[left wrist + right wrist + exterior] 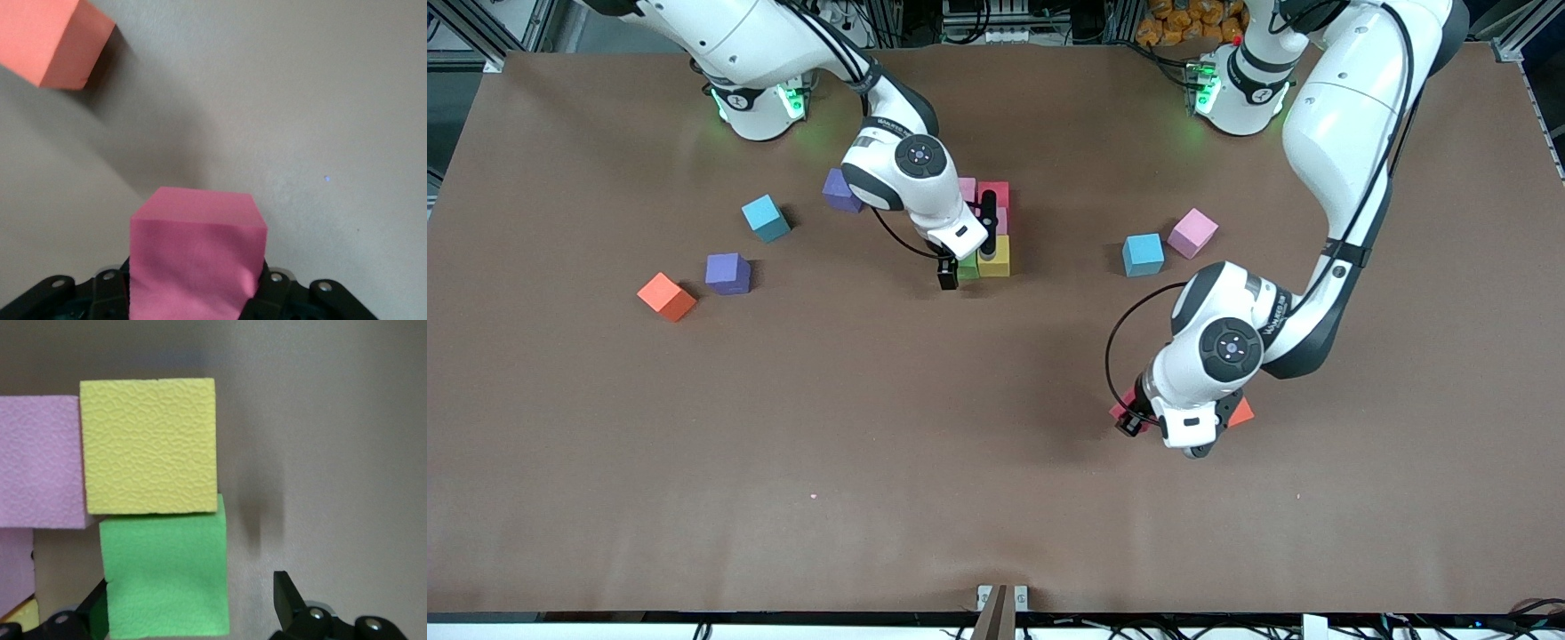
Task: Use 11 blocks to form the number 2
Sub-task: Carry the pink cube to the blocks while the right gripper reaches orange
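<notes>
A cluster of blocks lies mid-table: a red block (993, 193), pink ones (967, 188), a yellow block (996, 256) (148, 445) and a green block (967, 265) (165, 577) touching it. My right gripper (971, 258) (190, 593) stands open around the green block; one finger is at its side, the other stands well apart. My left gripper (1143, 411) (197, 287) is shut on a deep pink block (1122, 407) (197, 260), well above the table beside an orange block (1240, 412) (50, 40).
Loose blocks lie toward the right arm's end: cyan (766, 218), purple (727, 273), orange (666, 296), and another purple (840, 190) by the cluster. Toward the left arm's end lie a cyan block (1143, 254) and a pink block (1192, 233).
</notes>
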### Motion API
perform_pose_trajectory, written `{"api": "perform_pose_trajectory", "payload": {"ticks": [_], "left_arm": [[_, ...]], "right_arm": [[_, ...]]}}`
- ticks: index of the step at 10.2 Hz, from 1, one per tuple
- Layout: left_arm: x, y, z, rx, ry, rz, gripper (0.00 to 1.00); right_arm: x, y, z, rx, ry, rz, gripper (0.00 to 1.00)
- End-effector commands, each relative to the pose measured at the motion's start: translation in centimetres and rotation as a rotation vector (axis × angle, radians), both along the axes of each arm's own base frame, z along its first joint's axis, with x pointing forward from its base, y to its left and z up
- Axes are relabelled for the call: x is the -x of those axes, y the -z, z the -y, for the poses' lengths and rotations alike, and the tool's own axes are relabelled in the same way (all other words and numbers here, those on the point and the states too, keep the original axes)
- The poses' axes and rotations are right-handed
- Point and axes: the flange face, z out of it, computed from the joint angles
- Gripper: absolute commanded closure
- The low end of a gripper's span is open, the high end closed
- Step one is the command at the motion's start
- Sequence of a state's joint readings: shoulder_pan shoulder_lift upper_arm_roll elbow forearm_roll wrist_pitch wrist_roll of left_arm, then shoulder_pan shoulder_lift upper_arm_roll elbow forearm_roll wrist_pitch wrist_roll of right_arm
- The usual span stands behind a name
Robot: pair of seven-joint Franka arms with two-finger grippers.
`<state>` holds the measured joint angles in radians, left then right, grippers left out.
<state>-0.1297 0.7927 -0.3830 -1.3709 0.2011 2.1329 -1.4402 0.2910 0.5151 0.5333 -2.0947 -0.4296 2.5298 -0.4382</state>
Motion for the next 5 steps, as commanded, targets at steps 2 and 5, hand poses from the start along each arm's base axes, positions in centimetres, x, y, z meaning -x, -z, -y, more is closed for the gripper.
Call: {"api": "perform_pose_trajectory", "payload": {"ticks": [2, 5], "left_arm": [[1.8, -1.8, 1.5, -0.003, -0.044, -0.06, 0.86], [2.1, -1.9, 1.7, -0.012, -0.09, -0.072, 0.86]], "right_arm": [[0.5, -2.4, 0.1, 0.022, 0.002, 0.023, 0.0], [1.0, -4.7, -0.3, 0.02, -0.006, 0.023, 0.0]]}}
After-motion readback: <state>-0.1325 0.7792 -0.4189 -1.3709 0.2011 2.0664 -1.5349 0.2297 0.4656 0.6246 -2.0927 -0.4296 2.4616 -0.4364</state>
